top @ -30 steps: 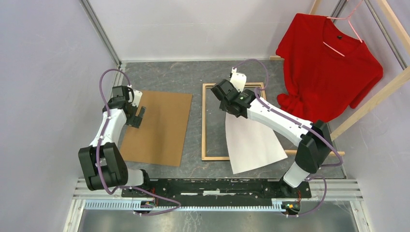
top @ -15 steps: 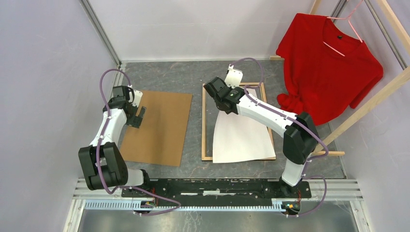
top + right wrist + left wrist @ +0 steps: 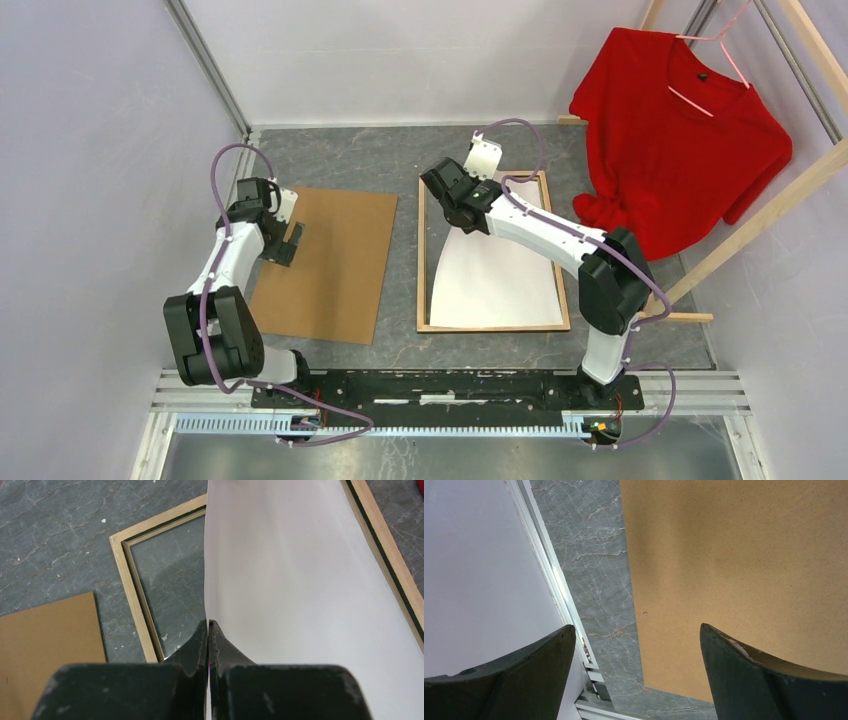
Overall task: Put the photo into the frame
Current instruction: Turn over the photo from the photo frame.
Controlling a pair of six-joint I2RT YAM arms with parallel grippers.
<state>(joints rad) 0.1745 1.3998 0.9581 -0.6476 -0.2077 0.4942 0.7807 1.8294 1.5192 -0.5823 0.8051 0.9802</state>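
The photo (image 3: 495, 275) shows its plain white back and lies slightly curled inside the frame (image 3: 421, 260), a light wood rectangle flat on the grey table. My right gripper (image 3: 208, 622) is shut on the photo's (image 3: 300, 580) far left edge, above the frame's opening. In the top view the right gripper (image 3: 447, 190) sits over the frame's far left corner. My left gripper (image 3: 636, 627) hangs open and empty over the left edge of the brown backing board (image 3: 734, 555); from above, the left gripper (image 3: 290, 240) is well left of the frame.
The backing board (image 3: 330, 265) lies flat to the left of the frame. A red shirt (image 3: 680, 140) hangs on a wooden rack (image 3: 770, 210) at the back right. Walls stand close on the left and at the back, with a metal rail (image 3: 549, 565) along the left wall.
The right arm swung the photo left and laid it down, so that it now sits within the frame's rails instead of hanging over the right and near edges. The left arm barely moved.
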